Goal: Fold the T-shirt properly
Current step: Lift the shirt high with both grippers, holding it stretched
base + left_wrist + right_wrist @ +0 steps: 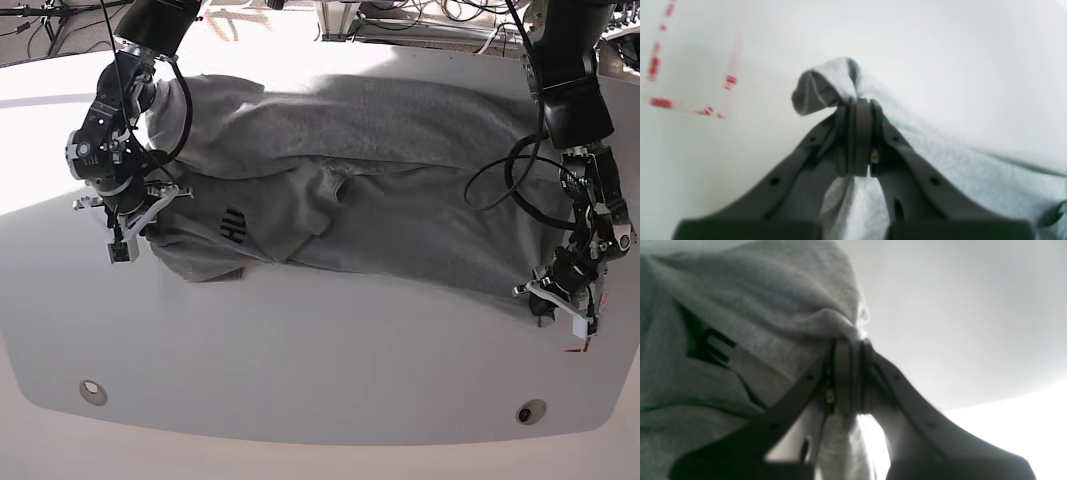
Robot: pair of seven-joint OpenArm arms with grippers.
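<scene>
You have the large heather-grey cotton T-shirt (380,190) spread crosswise over the white rounded table (300,380), rumpled, with one fold lying across its middle and small black lettering (233,226) showing near the edge on the base view's left. Your left gripper (858,106), low at that view's right, is clamped tight on a bunched corner of the cloth; a small grey tuft pokes out past the dark fingertips (863,133), and the fabric trails away to the left of the jaws. Red dashed markings (660,101) show on the table beyond it. Your right gripper (848,346), at the base view's left, is likewise pinched closed on a gathered fold of the shirt, with the printed letters (711,346) just beside it.
</scene>
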